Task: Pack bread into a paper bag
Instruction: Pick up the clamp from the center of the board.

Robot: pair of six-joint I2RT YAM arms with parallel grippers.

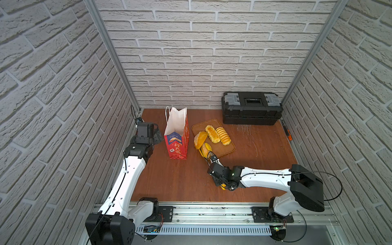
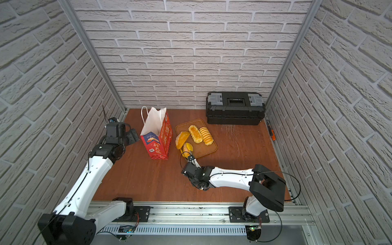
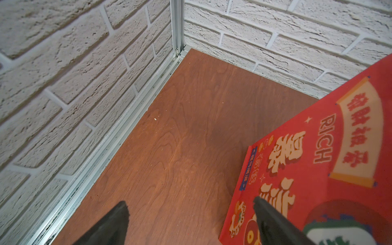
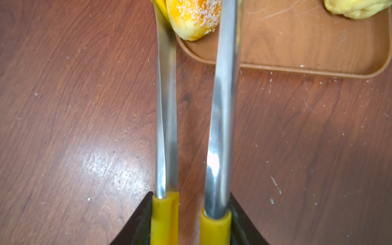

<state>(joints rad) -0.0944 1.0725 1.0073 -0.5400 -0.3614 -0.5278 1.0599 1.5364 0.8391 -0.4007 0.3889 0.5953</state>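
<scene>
Steel tongs (image 4: 166,127), pinched in the right claw (image 4: 189,212), flank a bun (image 4: 195,19) at the tray (image 4: 297,70) edge, 3 more pieces (image 1: 212,134) near it; left claw (image 3: 189,201) spread beside the upright bag (image 1: 177,137)

The worktop (image 1: 180,180) is a reddish-brown wood-grain board, enclosed on three sides by white brick-pattern walls (image 1: 191,63). Four items rest directly on it. The paper bag (image 1: 177,137) stands upright toward the far left, mouth open. A brown tray (image 1: 199,127) lies flat just right of the bag, apart from it. A black toolbox (image 1: 251,108) sits in the far right corner against the back wall. An orange-handled tool (image 1: 286,132) lies along the right edge. Pale scratches (image 1: 247,132) mark the surface between tray and toolbox. White specks (image 4: 275,184) dot the board beside the tray.
</scene>
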